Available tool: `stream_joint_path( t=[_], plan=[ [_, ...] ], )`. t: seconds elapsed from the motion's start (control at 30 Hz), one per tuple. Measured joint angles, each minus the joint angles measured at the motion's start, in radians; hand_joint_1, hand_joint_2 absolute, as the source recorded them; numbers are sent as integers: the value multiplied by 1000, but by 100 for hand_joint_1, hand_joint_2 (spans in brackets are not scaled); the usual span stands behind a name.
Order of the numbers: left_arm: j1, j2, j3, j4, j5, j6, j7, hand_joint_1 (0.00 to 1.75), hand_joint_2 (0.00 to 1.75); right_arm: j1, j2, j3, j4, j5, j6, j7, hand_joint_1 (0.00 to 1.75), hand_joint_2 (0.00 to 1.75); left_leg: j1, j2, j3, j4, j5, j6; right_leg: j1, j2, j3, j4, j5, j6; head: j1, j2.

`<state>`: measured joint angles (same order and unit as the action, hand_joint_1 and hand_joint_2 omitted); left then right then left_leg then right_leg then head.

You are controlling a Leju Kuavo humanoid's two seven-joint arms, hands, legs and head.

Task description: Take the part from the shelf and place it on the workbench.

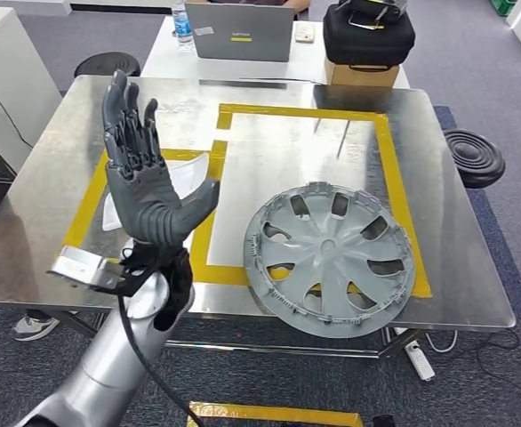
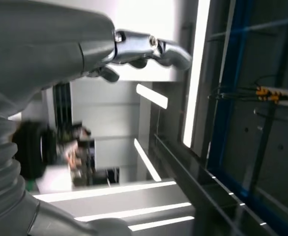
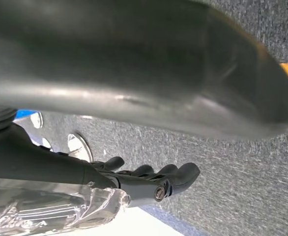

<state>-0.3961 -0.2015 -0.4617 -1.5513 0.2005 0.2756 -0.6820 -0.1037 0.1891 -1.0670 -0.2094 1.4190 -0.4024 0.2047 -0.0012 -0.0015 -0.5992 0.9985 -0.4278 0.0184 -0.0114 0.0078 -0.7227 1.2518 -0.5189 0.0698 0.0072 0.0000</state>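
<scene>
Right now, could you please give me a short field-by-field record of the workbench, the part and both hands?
workbench: metal top marked with yellow tape rectangles
part: grey wheel cover lying flat at the near edge, partly over the tape
left hand: raised above the bench, fingers spread, holding nothing
right hand: low over grey carpet, fingers fairly straight, holding nothing
behind bench: laptop, black bag

Brushed, reflective metal workbench (image 1: 36,213); matt grey plastic part (image 1: 330,258); rough grey carpet (image 1: 485,374).
</scene>
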Motion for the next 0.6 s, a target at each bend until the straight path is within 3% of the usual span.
stream_joint_path(
  t=[0.07,0.13,0.27,0.33,0.4,0.43,0.47,0.5,0.57,0.6],
  plan=[
    [65,-31,8,-44,99,-91,3,0,0,0,3,-2,0,-6,-4,0,0,0,-1,-3,3,2,-4,-6,0,-1,83,-150,59,-4,1,0],
    [111,-53,18,-53,159,-157,5,0,0,-4,8,-4,0,-13,-8,4,0,0,-4,-5,5,2,-5,-16,2,0,127,-228,76,-12,0,0],
    [163,-74,26,-46,182,-192,1,0,0,-1,14,-11,0,-25,-14,21,0,0,-1,-5,-2,15,-18,-39,3,2,129,-237,81,-34,-4,0],
    [171,-73,29,-43,186,-197,0,0,0,0,16,-15,0,-29,-16,23,0,0,0,-5,-43,103,-71,-48,1,1,130,-239,83,-43,-8,0],
    [186,-69,32,-41,191,-208,1,0,0,0,18,-20,0,-37,-17,23,0,0,1,-5,-107,234,-127,-53,1,1,130,-239,83,-46,-11,0],
    [197,-65,32,-40,194,-215,2,0,0,1,19,-23,0,-43,-18,23,0,0,1,-5,-127,273,-134,-54,1,1,130,-239,83,-46,-11,0],
    [209,-61,31,-39,198,-223,4,0,0,1,20,-27,0,-49,-19,23,0,0,1,-5,-128,273,-122,-53,1,2,130,-239,83,-46,-11,0],
    [220,-58,30,-39,202,-230,6,0,0,1,22,-30,0,-54,-21,22,0,0,1,-5,-112,237,-94,-51,0,3,131,-239,83,-45,-11,0],
    [235,-53,25,-38,207,-241,9,0,0,1,27,-36,0,-60,-23,22,0,0,1,-5,-43,103,-32,-48,3,5,131,-237,81,-41,-11,0],
    [239,-52,23,-38,207,-242,11,0,0,1,29,-38,0,-62,-24,22,0,0,1,-5,-16,49,-14,-44,5,5,130,-236,80,-37,-11,0]
  ],
)
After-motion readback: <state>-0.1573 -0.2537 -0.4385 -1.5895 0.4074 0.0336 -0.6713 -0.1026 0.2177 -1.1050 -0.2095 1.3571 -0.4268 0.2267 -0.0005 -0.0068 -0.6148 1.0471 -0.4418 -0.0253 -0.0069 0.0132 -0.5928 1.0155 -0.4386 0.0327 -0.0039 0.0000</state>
